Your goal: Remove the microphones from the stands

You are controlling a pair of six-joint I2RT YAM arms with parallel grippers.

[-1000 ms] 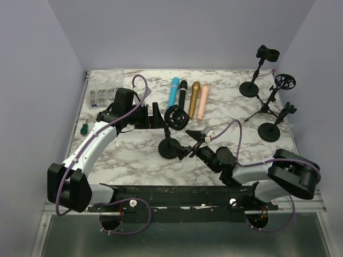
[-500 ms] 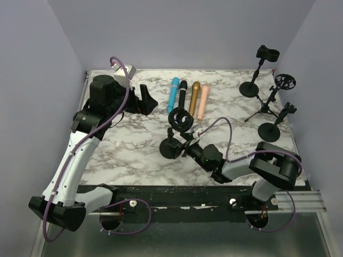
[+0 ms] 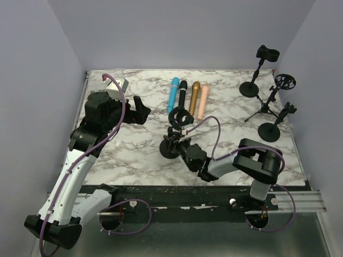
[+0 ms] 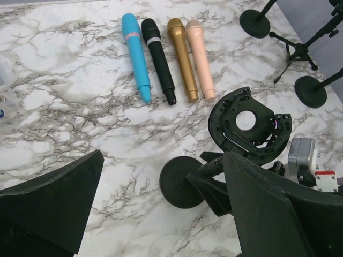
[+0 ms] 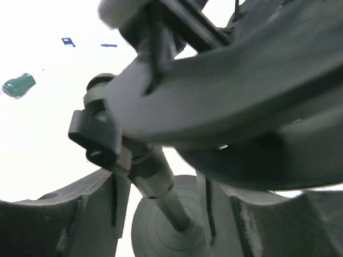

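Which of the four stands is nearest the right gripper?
The ring-topped stand mid-table; the right gripper is at its pole. The other three stand by the right edge.

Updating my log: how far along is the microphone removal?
Done, it seems: the stand's ring mount is empty and four microphones lie in a row on the table. In hand: the right tool straddles the stand's pole, gaps either side; the left tool hangs open, apart. Left: probably nothing for the microphone itself.

White links, black joints, purple cables.
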